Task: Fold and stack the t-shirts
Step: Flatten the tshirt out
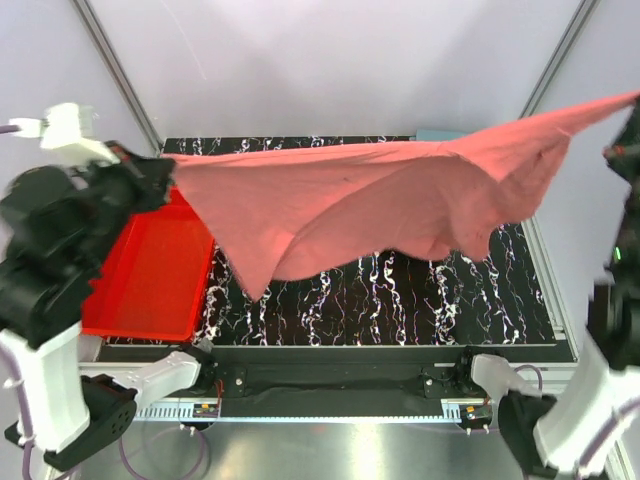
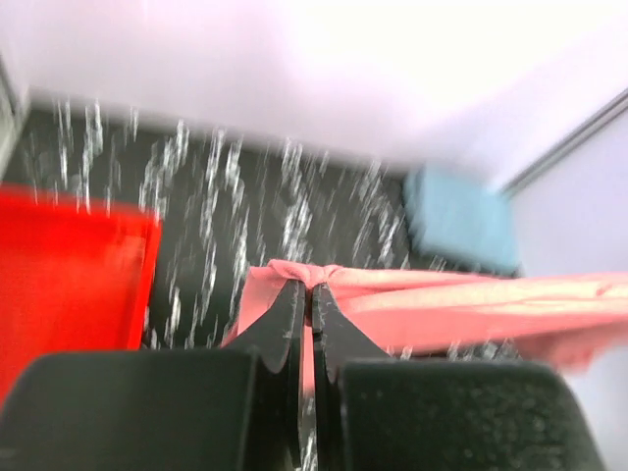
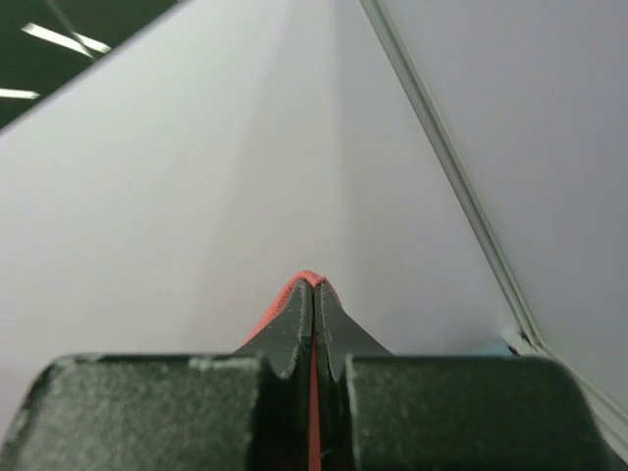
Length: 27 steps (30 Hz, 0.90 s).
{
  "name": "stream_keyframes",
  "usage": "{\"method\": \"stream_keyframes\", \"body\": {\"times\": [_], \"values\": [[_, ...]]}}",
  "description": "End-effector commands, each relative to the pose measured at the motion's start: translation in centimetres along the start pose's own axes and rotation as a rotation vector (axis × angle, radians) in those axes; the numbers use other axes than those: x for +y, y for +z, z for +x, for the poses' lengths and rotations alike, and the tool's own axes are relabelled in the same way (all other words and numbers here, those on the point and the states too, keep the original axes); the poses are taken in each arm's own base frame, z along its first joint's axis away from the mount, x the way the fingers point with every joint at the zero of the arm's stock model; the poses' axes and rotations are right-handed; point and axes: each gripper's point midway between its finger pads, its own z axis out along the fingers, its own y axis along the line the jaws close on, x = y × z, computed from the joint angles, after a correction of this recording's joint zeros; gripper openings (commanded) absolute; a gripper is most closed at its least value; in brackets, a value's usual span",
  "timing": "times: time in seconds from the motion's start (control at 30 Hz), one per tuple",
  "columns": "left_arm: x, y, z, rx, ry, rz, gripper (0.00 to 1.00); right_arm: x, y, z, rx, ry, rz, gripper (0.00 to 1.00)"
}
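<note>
The salmon-pink t-shirt (image 1: 340, 205) hangs stretched in the air across the table, sagging in the middle with a point drooping at the lower left. My left gripper (image 1: 160, 180) is shut on its left corner, and in the left wrist view the fingers (image 2: 308, 287) pinch a bunched pink fold (image 2: 442, 304). My right gripper (image 3: 314, 283) is shut on the shirt's raised right corner at the right edge of the top view; a pink edge (image 3: 280, 306) shows around its tips. The grey-blue t-shirt (image 1: 440, 133) lies at the table's back right, mostly hidden behind the pink one.
A red plastic tray (image 1: 140, 280) sits on the left side of the black marbled table (image 1: 400, 300), under the left arm. White enclosure walls with metal corner posts (image 1: 115, 70) stand behind and at the sides. The grey-blue cloth (image 2: 461, 216) lies in the far corner.
</note>
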Motion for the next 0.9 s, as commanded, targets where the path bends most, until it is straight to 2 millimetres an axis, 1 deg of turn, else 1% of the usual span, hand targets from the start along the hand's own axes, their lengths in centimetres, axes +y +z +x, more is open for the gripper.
{"method": "stream_keyframes", "body": {"times": [0.0,0.03,0.07,0.1,0.13,0.17,0.2,0.23,0.27,0.3,0.33,0.37,0.4,0.43,0.47,0.5,0.53,0.57,0.6,0.63,0.67,0.7,0.73,0.77,0.8,0.83,0.87], "values": [[-0.2,-4.5,-6.6,-0.247,0.038,0.035,0.0,2.2,-4.6,-5.6,-0.165,-0.048,-0.119,0.0],[-0.6,-5.5,-7.9,-0.299,0.033,0.059,0.0,2.6,-5.5,-5.6,-0.156,-0.063,-0.154,0.0],[-0.7,-7.1,-9.1,-0.347,0.027,0.081,0.0,2.7,-6.4,-5.8,-0.153,-0.07,-0.168,0.0],[-0.9,-7.9,-9.7,-0.372,0.023,0.096,0.0,3.0,-8.1,-6.8,-0.176,-0.068,-0.189,0.0],[-1.1,-8.9,-10.5,-0.404,0.013,0.115,0.0,3.9,-9.6,-8.0,-0.199,-0.068,-0.233,0.0],[-1.2,-9.7,-10.9,-0.427,0.006,0.132,0.0,4.3,-10.6,-8.3,-0.196,-0.079,-0.256,0.0],[-1.1,-11.4,-11.4,-0.465,-0.012,0.158,0.0,4.8,-12.3,-9.4,-0.223,-0.08,-0.29,0.0],[-1.5,-12.7,-12.1,-0.508,-0.026,0.197,0.0,5.1,-13.8,-10.4,-0.254,-0.074,-0.312,0.0],[-1.6,-13.7,-12.3,-0.531,-0.037,0.223,0.0,5.2,-15.1,-11.4,-0.292,-0.062,-0.324,0.0],[-1.9,-15.6,-11.8,-0.549,-0.057,0.285,0.0,5.2,-17.3,-12.6,-0.335,-0.056,-0.339,0.0],[-2.5,-17.0,-12.4,-0.603,-0.071,0.35,0.0,5.1,-18.2,-12.9,-0.351,-0.059,-0.345,0.0],[-3.0,-17.8,-12.1,-0.619,-0.093,0.405,0.0,5.0,-19.5,-13.6,-0.384,-0.059,-0.352,0.0],[-3.4,-15.8,-10.5,-0.573,-0.102,0.417,0.0,4.6,-19.3,-13.4,-0.386,-0.059,-0.339,0.0],[-3.0,-16.3,-10.4,-0.596,-0.134,0.422,0.0,3.8,-17.7,-12.1,-0.353,-0.064,-0.298,0.0],[-2.9,-14.8,-9.8,-0.558,-0.158,0.396,0.0,3.6,-16.4,-11.4,-0.335,-0.072,-0.28,0.0],[-2.0,-12.9,-8.6,-0.487,-0.164,0.316,0.0,3.1,-14.2,-9.4,-0.281,-0.079,-0.255,0.0],[-2.4,-8.7,-7.6,-0.389,-0.144,0.25,0.0,3.0,-12.8,-8.5,-0.255,-0.083,-0.247,0.0],[-2.6,-6.6,-7.2,-0.333,-0.117,0.212,0.0,2.9,-10.3,-7.0,-0.213,-0.09,-0.23,0.0],[-2.5,-4.8,-5.8,-0.246,-0.089,0.173,0.0,2.6,-8.7,-5.9,-0.185,-0.097,-0.211,0.0],[-3.9,-2.2,-6.6,-0.203,-0.079,0.166,0.0,2.4,-7.4,-5.1,-0.169,-0.099,-0.195,0.0],[-4.6,-1.3,-6.8,-0.171,-0.084,0.173,0.0,2.3,-5.6,-4.3,-0.145,-0.104,-0.181,0.0],[-5.4,-1.1,-6.0,-0.103,-0.087,0.198,0.0,2.6,-5.5,-4.7,-0.154,-0.106,-0.184,0.0],[-6.9,-2.1,-7.8,-0.143,-0.102,0.268,0.0,2.8,-5.2,-5.0,-0.163,-0.106,-0.187,0.0],[-7.5,-2.0,-8.0,-0.145,-0.09,0.297,0.0,2.6,-5.0,-5.1,-0.172,-0.11,-0.177,0.0],[-7.0,-2.7,-9.4,-0.221,-0.101,0.28,0.0,2.0,-4.8,-5.2,-0.185,-0.126,-0.149,0.0],[-5.4,-0.8,-7.9,-0.201,-0.096,0.196,0.0,1.8,-4.9,-5.5,-0.199,-0.137,-0.14,0.0],[-3.6,-2.8,-8.1,-0.263,-0.144,0.151,0.0,1.6,-4.8,-5.4,-0.201,-0.142,-0.129,0.0]]}}
